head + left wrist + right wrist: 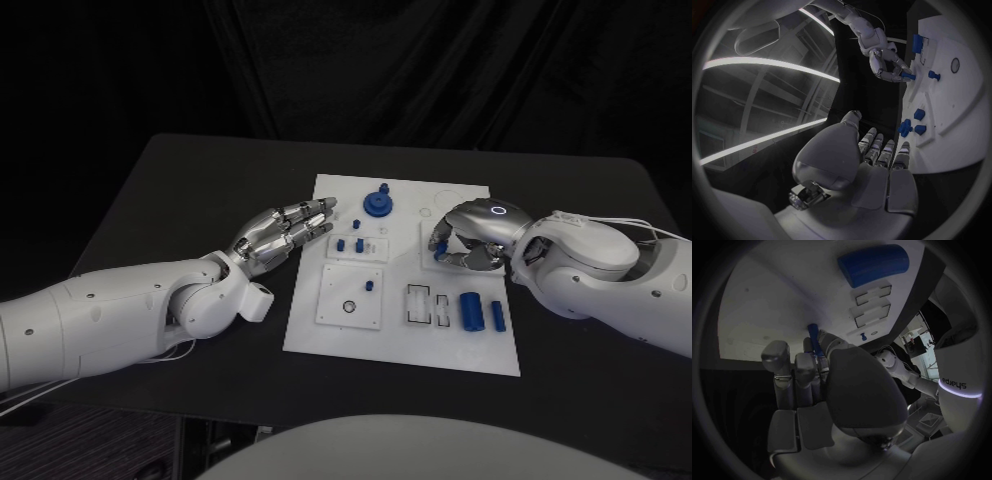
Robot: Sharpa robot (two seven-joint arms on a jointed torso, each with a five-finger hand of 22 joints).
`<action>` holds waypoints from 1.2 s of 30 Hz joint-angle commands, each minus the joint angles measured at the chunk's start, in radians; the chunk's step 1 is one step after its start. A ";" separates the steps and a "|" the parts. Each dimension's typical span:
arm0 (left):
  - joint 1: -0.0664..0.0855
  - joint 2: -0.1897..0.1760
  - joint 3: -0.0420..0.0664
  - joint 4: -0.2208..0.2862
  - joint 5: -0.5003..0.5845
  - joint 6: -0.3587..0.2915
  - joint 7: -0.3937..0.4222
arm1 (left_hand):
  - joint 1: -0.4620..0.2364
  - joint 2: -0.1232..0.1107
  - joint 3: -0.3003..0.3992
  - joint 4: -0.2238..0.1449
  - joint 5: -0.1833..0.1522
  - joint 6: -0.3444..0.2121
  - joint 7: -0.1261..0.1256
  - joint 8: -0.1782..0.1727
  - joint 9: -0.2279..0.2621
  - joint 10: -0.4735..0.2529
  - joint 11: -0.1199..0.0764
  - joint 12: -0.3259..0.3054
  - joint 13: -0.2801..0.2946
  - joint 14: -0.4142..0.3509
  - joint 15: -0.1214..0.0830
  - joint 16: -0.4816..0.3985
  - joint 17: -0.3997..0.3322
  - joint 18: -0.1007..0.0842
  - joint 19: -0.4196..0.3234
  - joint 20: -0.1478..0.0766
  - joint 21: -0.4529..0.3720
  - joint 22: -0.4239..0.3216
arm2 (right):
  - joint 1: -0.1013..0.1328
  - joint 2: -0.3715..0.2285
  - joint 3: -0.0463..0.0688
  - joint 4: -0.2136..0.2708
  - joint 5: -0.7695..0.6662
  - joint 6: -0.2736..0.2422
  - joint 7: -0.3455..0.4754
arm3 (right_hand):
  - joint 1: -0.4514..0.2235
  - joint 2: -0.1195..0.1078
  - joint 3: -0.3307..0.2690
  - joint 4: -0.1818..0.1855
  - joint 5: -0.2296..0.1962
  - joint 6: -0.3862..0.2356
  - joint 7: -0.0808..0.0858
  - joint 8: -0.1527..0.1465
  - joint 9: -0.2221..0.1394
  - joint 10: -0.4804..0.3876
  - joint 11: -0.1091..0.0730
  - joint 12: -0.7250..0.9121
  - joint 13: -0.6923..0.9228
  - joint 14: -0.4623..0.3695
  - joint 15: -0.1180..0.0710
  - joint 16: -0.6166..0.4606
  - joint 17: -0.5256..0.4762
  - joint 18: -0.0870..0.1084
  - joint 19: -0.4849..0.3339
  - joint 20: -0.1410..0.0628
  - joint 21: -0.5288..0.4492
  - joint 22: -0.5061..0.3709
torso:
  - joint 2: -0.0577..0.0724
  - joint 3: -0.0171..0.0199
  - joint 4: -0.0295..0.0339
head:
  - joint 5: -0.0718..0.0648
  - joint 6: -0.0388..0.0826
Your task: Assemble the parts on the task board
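Note:
The white task board [326,330] lies mid-table. My right hand [469,240] is curled over the board's right half and pinches a thin blue peg [813,335] between thumb and fingers, its tip close to the board [761,305]; the left wrist view shows that peg [907,76] sticking out of the right hand [886,62]. My left hand [289,232] hovers with its fingers stretched out at the board's left edge, holding nothing. A blue gear-like part [378,205] stands at the far side. A short blue peg [369,286] stands in a square plate.
A blue cylinder [470,309] and a blue bar [498,316] lie on the board's near right, beside two open slots [418,303]. Two small blue pieces [351,244] sit near my left fingertips. A round hole [348,307] lies in the near square plate.

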 commanded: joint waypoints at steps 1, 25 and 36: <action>-0.003 0.001 0.001 0.002 0.000 0.015 0.045 | 0.009 0.001 0.004 0.001 0.004 0.008 0.010 0.003 0.001 -0.001 0.004 0.004 0.002 0.001 0.000 0.006 0.001 0.017 0.001 0.004 -0.003 -0.001 | 0.015 -0.013 0.002 0.028 -0.008 -0.045 0.001 | -0.001 0.007 -0.005 -0.003 -0.007 0.010 -0.001 0.005 0.003 0.045 -0.040 0.003 0.023 0.006 -0.005 -0.002 0.003 -0.010 0.001 -0.007 0.007 0.112 | 0.000 0.0003 -0.0009 | 0.002 0.000; -0.003 0.005 0.001 -0.003 0.000 0.006 0.052 | 0.010 0.003 0.009 -0.002 0.004 0.009 0.011 0.004 0.001 -0.001 0.006 0.006 0.002 0.000 0.000 0.007 0.001 0.017 0.001 0.005 -0.003 -0.001 | 0.104 0.009 0.001 0.192 -0.018 -0.029 0.009 | -0.006 0.008 -0.012 -0.005 -0.020 0.023 -0.011 0.010 0.021 0.074 -0.052 -0.007 0.031 0.045 -0.016 0.022 0.047 -0.021 0.034 -0.017 0.070 0.127 | 0.000 -0.0030 0.0008 | 0.092 0.000; -0.003 0.012 0.001 -0.001 0.000 -0.034 0.086 | -0.002 -0.005 0.017 -0.002 0.003 0.011 0.011 0.005 0.001 0.005 0.014 0.022 0.003 -0.006 -0.021 0.007 0.001 0.020 0.001 -0.001 -0.003 -0.001 | 0.045 0.119 0.002 0.166 -0.063 -0.016 0.032 | -0.006 0.006 -0.011 -0.006 -0.019 0.016 -0.009 0.004 0.022 0.072 -0.050 -0.015 0.031 0.048 -0.015 0.020 0.046 -0.021 0.035 -0.018 0.068 0.126 | 0.000 0.0006 -0.0016 | 0.171 0.000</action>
